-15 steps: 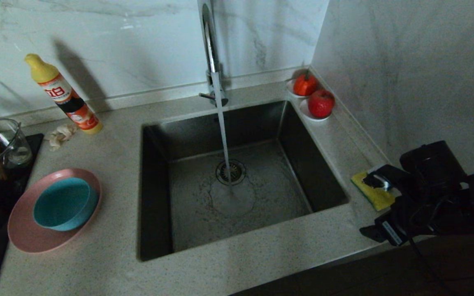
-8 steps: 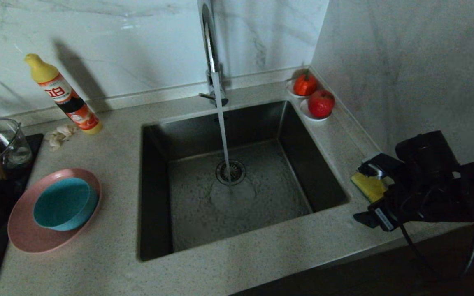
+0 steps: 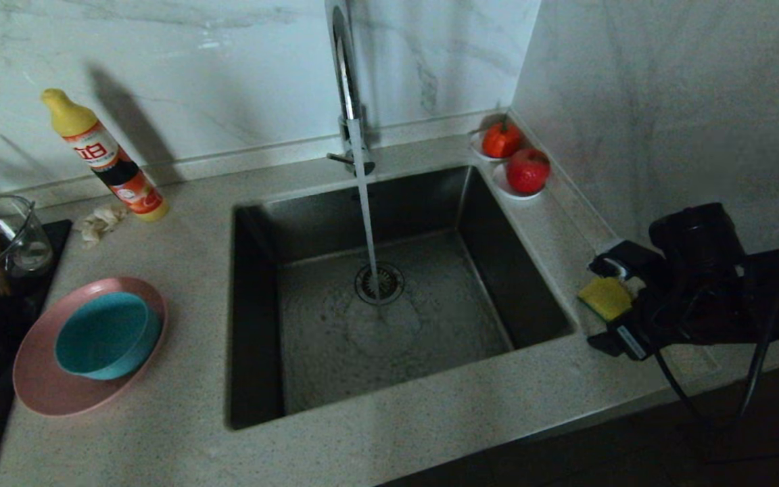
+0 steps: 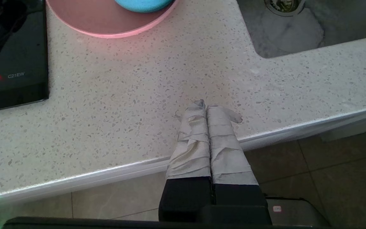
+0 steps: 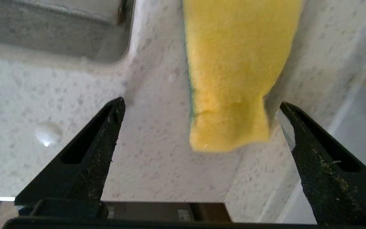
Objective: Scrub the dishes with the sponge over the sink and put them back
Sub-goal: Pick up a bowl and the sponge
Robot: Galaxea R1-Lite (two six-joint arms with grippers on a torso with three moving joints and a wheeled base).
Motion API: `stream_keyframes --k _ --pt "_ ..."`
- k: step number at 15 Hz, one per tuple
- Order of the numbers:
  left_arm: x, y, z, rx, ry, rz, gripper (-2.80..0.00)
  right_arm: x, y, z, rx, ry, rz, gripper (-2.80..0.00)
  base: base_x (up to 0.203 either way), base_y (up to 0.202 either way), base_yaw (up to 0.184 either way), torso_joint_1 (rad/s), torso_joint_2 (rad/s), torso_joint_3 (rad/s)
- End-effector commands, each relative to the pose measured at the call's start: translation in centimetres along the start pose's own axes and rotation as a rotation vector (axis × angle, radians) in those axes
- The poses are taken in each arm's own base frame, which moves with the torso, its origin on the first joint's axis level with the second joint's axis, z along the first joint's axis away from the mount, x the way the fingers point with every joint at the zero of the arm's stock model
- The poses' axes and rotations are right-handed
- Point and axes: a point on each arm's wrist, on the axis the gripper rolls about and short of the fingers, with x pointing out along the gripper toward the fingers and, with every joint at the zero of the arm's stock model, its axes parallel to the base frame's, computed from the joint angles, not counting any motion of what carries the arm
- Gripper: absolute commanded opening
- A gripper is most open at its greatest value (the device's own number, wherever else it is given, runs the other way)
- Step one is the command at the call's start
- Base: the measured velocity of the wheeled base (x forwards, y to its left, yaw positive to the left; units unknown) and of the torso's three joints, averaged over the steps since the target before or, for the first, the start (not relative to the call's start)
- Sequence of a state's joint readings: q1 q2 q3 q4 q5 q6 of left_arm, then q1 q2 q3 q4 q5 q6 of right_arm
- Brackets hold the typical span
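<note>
Now the right end effector (image 3: 609, 297) has slid further over the sponge (image 3: 604, 297) on the bench (image 3: 180, 284) beside the sink (image 3: 261, 311), jaws wide, so a grasp looks imminent.

Bowl (image 3: 107, 334) on plate (image 3: 44, 385) left of sink (image 3: 261, 223), sponge (image 3: 604, 297) right

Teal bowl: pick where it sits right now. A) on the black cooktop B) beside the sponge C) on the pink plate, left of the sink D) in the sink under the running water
C: the teal bowl rests on the pink plate on the counter, left of the sink.
</note>
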State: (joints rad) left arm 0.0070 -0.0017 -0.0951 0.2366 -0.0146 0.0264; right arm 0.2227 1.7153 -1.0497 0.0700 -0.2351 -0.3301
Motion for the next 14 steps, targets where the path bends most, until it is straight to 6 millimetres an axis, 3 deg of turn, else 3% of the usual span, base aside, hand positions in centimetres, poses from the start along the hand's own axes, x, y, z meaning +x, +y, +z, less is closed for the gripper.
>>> stream_keyframes --k 1,8,14 --pt "0.0 0.0 0.0 0.000 0.001 0.001 -2.80 0.3 -0.2 0.2 0.000 0.000 -0.007 0.00 0.000 0.000 0.000 0.000 0.00 0.000" --pt "0.0 0.0 0.0 0.000 0.001 0.001 -2.80 1.4 -0.6 0.0 0.003 0.035 -0.004 0.00 0.000 0.000 0.000 0.000 0.00 0.000" --pt "0.0 0.0 0.0 0.000 0.001 0.001 -2.80 0.6 -0.4 -0.1 -0.004 0.089 0.054 0.00 0.000 0.000 0.000 0.000 0.00 0.000"
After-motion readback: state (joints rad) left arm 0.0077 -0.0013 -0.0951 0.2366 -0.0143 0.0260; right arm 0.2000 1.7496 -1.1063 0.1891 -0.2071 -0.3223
